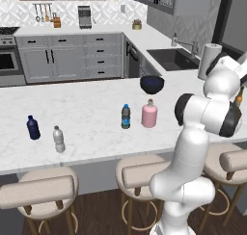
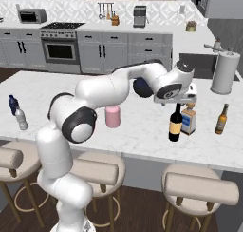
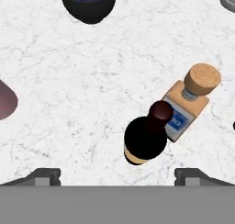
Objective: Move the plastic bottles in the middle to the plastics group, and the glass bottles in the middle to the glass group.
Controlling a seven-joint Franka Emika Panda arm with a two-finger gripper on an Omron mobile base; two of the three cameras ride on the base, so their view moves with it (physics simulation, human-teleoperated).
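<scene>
The tall black wine bottle with the red top stands upright on the counter, touching or nearly touching the square amber liquor bottle; the slim brown beer bottle stands to their right. My gripper hovers open just above the wine bottle, holding nothing, with both fingertips well apart. The squat pink bottle and the blue-capped clear bottle stand mid-counter. The navy bottle and the clear grey-capped bottle stand at the left.
A dark bowl sits behind the middle bottles. A paper towel roll stands at the far right by the sink. Stools line the counter's near edge.
</scene>
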